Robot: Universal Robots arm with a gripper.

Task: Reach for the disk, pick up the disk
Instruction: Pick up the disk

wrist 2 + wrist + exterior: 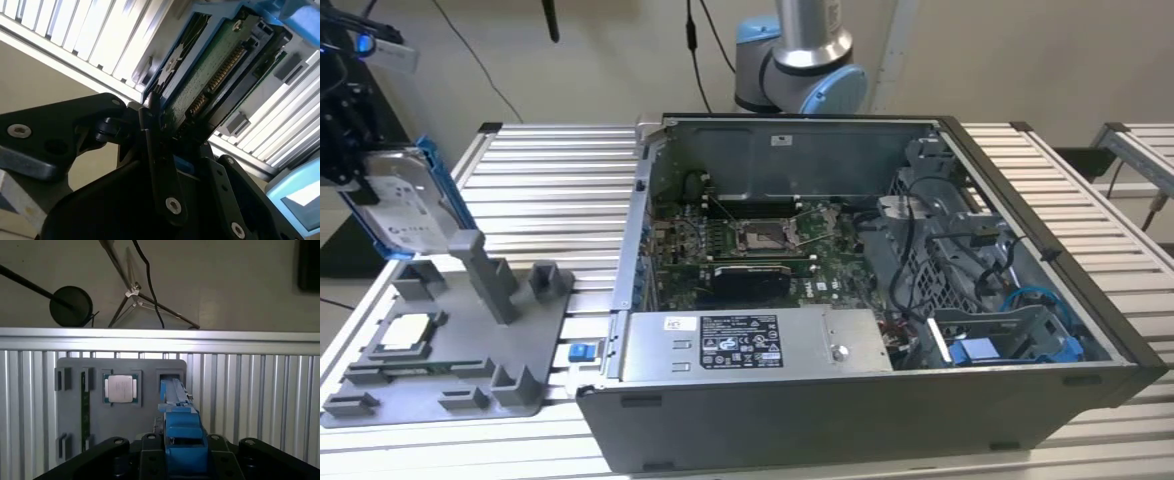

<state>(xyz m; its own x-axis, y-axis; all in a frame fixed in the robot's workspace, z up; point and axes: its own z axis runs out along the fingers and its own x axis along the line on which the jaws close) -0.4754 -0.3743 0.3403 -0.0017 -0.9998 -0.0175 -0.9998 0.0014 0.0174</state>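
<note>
**Disk in hand above the tray**

I have the black two-finger gripper (172,127) clenched on the disk (400,205), a flat silver-grey hard drive framed in bright blue plastic. It hangs on edge above the grey moulded fixture tray (467,345), probably to clear the tray's posts.

This is a robotics lab or test workshop. A slatted aluminium table (547,190) carries an opened desktop computer case (854,425) with its boards bared, beside a grey parts fixture (454,355). A robot arm's base (803,60) stands behind, against a plain wall (1027,50).
</note>
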